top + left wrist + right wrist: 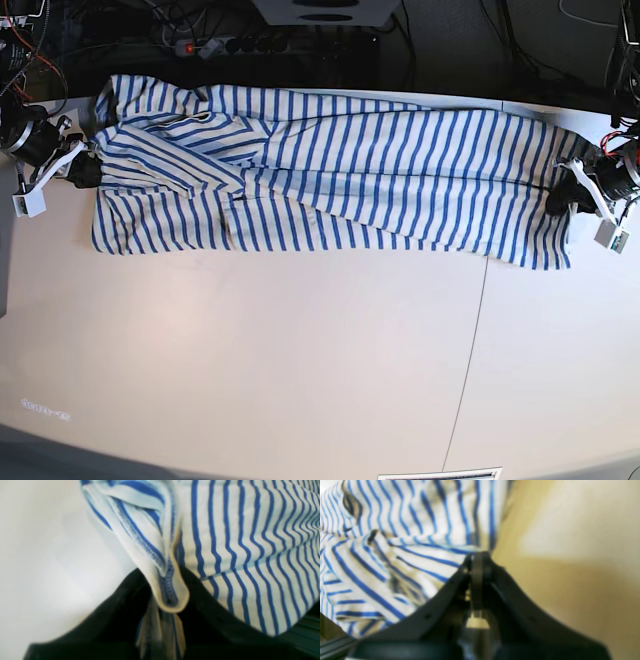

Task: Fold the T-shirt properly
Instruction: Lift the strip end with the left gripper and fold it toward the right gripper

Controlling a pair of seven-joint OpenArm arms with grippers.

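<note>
1. The T-shirt (340, 175) is laid out lengthwise across the far part of the white table (300, 360), stretched between the two arms, with a folded flap and the neckline seen toward the base view's left end.
2. The left gripper (566, 194) is seen at the shirt's right-hand end in the base view; in its wrist view a bunched, stitched hem (170, 595) is pinched between the nearly closed black jaws.
3. The right gripper (84, 166) is at the opposite end — its jaws are pressed fully together at the cloth's edge, though whether fabric is caught between them cannot be told from the blurred wrist view.
4. Behind the table's far edge, cables and a power strip (215, 45) are seen in shadow.
5. A thin seam (470, 350) is seen running across the tabletop — up to the shirt's near edge in the base view.
</note>
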